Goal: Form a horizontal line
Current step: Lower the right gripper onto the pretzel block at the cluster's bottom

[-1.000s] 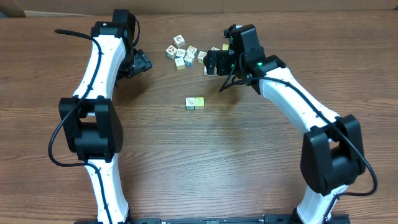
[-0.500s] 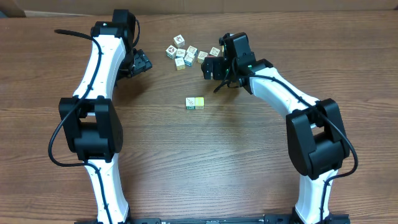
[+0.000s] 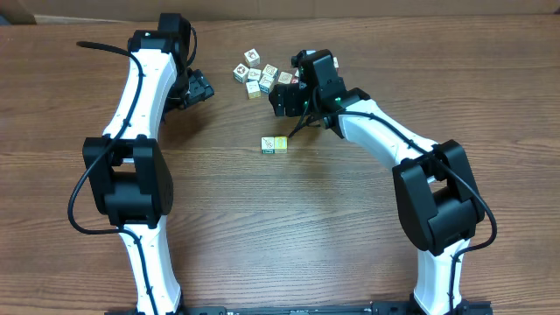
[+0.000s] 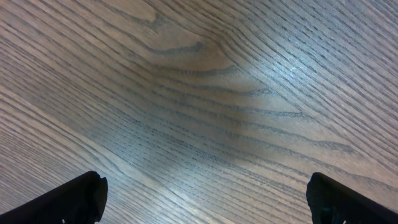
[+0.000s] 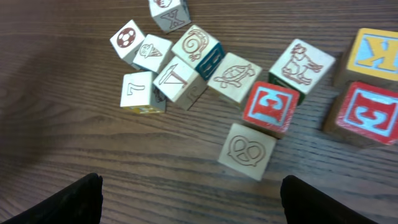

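The horizontal line [image 3: 274, 144] is a short row of two touching cubes mid-table, a white-green one [image 3: 268, 145] on the left and a pale yellow one [image 3: 280, 143] on the right. Behind it lies a loose cluster of picture cubes [image 3: 259, 73]. My right gripper [image 3: 283, 96] hovers at the cluster's right side, open and empty. In the right wrist view its gripper [image 5: 199, 205] sits just short of a pretzel cube [image 5: 250, 150] and a red-faced cube [image 5: 270, 107]. My left gripper [image 3: 198, 90] stands open over bare wood, and the left wrist view shows nothing between that gripper [image 4: 205, 205].
More cubes lie at the right edge of the right wrist view: a second red-faced cube [image 5: 367, 112] and a yellow K cube [image 5: 376, 53]. Smaller cubes crowd the upper left, among them a soccer-ball cube [image 5: 127, 37]. The wooden table [image 3: 350, 227] stretches toward the front.
My right arm has swung left, from the cluster's right side to over its near edge, and its jaws have narrowed slightly. The left arm and the two-cube row have not moved.
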Controlling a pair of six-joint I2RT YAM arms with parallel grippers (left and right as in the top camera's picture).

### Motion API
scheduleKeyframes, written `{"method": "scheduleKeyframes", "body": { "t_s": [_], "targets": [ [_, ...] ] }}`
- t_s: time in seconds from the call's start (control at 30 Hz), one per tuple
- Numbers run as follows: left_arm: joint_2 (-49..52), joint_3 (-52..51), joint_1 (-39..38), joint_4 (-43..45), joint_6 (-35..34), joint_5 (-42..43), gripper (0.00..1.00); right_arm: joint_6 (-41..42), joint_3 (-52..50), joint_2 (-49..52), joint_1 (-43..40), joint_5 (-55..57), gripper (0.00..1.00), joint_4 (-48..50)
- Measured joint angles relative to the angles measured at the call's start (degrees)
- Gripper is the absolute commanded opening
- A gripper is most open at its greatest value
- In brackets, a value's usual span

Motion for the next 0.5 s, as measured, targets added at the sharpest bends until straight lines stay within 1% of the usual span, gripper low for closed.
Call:
{"method": "scheduleKeyframes", "body": {
  "t_s": [0.5],
  "targets": [
    [0.0, 0.0, 0.0, 0.0, 0.0, 0.0, 1.00, 0.0, 0.0, 1.1, 0.4, 1.3, 0.88, 1.8]
  ]
}}
